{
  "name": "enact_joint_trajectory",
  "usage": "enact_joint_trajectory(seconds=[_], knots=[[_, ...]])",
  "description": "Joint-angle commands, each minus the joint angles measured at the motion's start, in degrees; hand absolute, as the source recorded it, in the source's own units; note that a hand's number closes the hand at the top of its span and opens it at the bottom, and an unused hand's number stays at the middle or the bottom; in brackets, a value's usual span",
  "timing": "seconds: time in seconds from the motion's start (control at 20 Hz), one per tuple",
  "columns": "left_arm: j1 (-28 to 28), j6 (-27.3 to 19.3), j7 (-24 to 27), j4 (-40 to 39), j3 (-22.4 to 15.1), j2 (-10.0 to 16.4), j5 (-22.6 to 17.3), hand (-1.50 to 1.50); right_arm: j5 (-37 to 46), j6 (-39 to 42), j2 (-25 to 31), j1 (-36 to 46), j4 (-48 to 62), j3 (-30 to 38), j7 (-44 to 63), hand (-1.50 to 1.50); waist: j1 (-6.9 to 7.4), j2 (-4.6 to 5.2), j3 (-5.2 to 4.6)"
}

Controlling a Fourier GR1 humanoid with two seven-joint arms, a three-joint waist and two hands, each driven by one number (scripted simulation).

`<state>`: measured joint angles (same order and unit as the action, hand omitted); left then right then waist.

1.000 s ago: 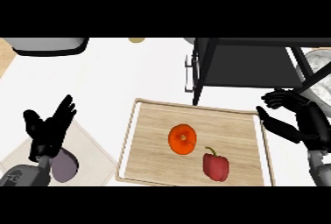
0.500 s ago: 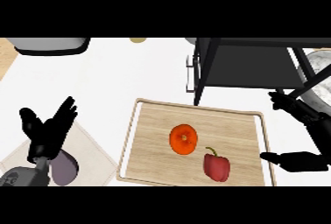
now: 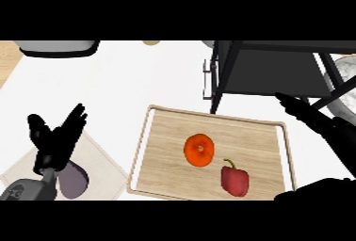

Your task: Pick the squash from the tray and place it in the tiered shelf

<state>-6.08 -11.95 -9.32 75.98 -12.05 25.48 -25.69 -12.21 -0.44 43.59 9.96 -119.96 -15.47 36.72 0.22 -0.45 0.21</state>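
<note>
I am at the reaching step. My right hand, at the right edge of the frame, has its fingers straight and apart and holds nothing. The orange squash lies in the middle of the wooden tray, near a red bell pepper. Next, I think, this hand must go left over the squash and close on it without touching the pepper. My left hand rests open at the left.
</note>
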Motion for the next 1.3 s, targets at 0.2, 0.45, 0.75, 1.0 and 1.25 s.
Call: enact_joint_trajectory(seconds=[0.2,0.45,0.75,1.0,1.25], knots=[[1.71,-0.46,-1.62,-0.68,-2.30,-2.32,2.15,0.00,12.01,-5.75,-6.94,17.74,1.74,-11.75,25.59,-1.50,1.78,0.54,-0.41],[1.72,0.93,0.82,-3.10,-1.37,-3.28,2.66,0.00,17.70,-4.23,-12.74,23.68,6.41,-17.21,34.63,-1.50,0.79,0.49,-0.38],[-0.37,1.62,-1.26,-4.62,1.17,-2.27,2.21,0.00,21.68,-2.13,-18.10,23.71,11.03,-23.33,35.74,-1.50,-0.06,0.44,-0.31],[2.97,1.86,-2.00,-0.95,2.27,-1.41,1.68,0.00,23.41,-0.47,-20.65,24.75,13.11,-24.55,39.62,-1.50,-0.05,0.22,-0.29],[0.61,1.73,-1.10,-4.66,2.72,-3.24,2.59,0.00,28.27,-1.46,-23.72,24.84,16.45,-25.65,41.03,-1.50,-0.59,0.40,-0.33]])
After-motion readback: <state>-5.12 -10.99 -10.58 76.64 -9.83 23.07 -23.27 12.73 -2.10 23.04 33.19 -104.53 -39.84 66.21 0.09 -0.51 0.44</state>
